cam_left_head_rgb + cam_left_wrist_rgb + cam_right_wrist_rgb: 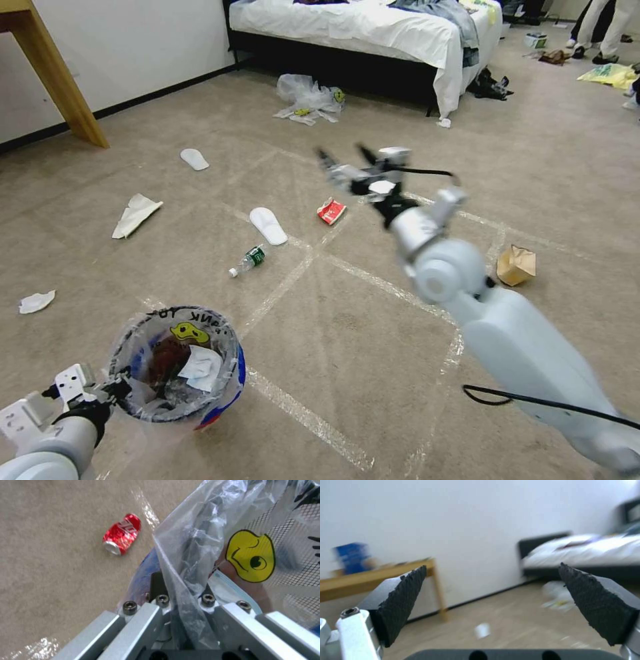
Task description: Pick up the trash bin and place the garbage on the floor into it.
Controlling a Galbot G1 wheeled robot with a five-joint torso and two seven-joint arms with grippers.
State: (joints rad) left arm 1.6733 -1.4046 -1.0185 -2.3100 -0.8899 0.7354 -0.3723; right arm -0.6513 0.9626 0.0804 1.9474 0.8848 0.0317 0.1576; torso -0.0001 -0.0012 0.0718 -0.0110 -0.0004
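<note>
While the left gripper (117, 390) sits down at the near left, pinched onto the rim and clear bag liner of the trash bin (223, 393), the bin itself hangs just off the carpet (347, 347) with white paper and dark stuff already inside. From the left wrist you can see the plastic bag (186, 555) bunched right between the fingers, the yellow face print (250, 555) beside it, and a crushed red can (121, 533) lying on the floor past the bin.

Going across the floor from the left: a crumpled white scrap (37, 301), a folded white paper (137, 215), one white slipper (194, 159) farther back, a small plastic bottle (248, 260), and a second slipper (268, 225) just beside it. Up near the bed (373, 33) there's a pile of clear plastic bags (308, 99). A red wrapper (331, 211) lies near the middle.

Right gripper (347, 160) is held out in the air above the floor, fingers spread wide with nothing between them; its black pads (403, 600) point toward the wall and a wooden table (386, 576). Over to the right, a brown paper bag (516, 265) sits next to the arm.
</note>
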